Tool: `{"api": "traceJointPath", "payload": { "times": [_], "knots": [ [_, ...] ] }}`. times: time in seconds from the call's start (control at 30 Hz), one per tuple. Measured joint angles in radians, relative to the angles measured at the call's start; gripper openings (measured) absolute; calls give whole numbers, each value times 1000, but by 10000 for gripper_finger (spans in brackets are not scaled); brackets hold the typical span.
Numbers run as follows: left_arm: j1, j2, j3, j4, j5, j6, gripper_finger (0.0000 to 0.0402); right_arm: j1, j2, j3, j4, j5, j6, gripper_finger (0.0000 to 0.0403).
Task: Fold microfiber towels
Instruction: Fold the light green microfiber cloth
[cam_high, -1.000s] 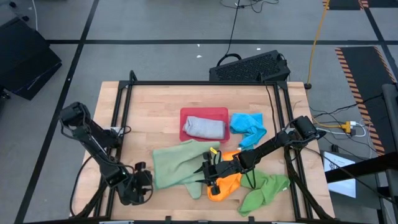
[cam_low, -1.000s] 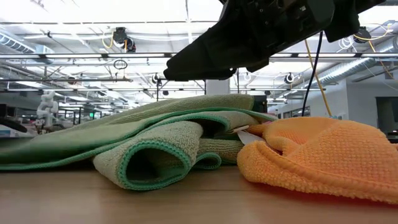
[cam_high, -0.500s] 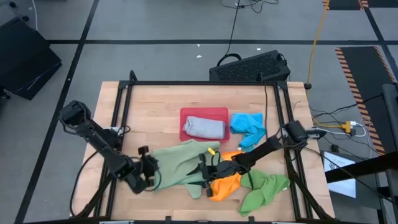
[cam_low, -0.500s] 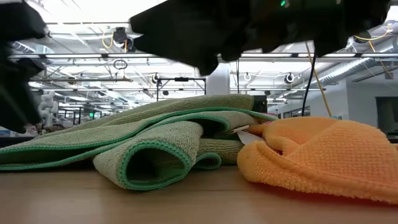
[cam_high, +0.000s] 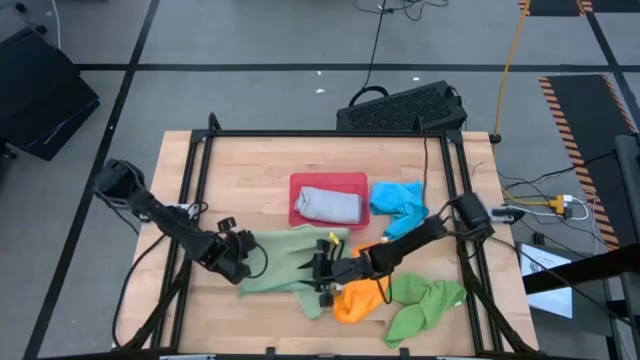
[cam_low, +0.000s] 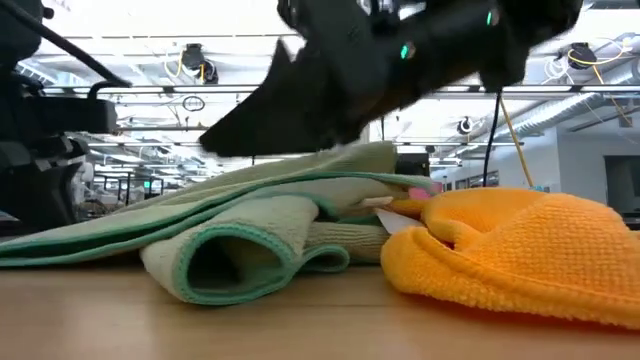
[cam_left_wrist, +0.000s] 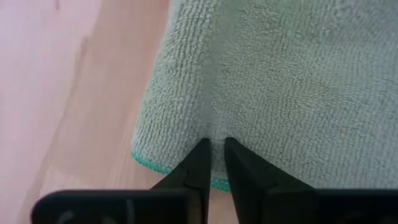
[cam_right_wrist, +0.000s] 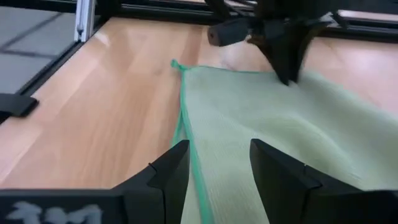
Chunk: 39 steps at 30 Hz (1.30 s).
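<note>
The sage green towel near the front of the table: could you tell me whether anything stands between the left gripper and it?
Nothing visible does. The left gripper is already at the sage green towel, its nearly closed fingers closing on the cloth near its teal-trimmed edge. The right gripper is open over the same towel.

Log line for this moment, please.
left end effector: closing on sage green towel edge | right end effector: open over same towel | fold: not done

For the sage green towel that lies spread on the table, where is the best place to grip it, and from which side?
Probably at its left edge: the sage green towel lies flat there on bare table, its teal hem exposed. Come in low from the left, where the left gripper is already closing on that edge. The right gripper, open, hovers above its right part, beside the orange towel.
</note>
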<state>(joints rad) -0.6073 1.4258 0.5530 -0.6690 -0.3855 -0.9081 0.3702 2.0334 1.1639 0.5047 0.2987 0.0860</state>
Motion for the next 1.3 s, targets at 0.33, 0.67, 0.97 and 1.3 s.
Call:
{"api": "traceJointPath", "payload": {
  "times": [0.33, 0.67, 0.97, 1.3],
  "knots": [
    [-6, -131, 159, -111, -12, 44, 11, 62, -261, -219, -147, 69, 65, 160],
    [-49, -64, 178, 552, -110, 471, 55, 131, -291, -388, -71, 166, 207, 160],
    [-60, -42, 178, 53, -148, 48, 123, 182, -291, -396, -64, 174, 209, 160],
    [-219, -42, 178, 204, -176, 142, 124, 183, -291, -396, -60, 173, 201, 160]
  ]
}}
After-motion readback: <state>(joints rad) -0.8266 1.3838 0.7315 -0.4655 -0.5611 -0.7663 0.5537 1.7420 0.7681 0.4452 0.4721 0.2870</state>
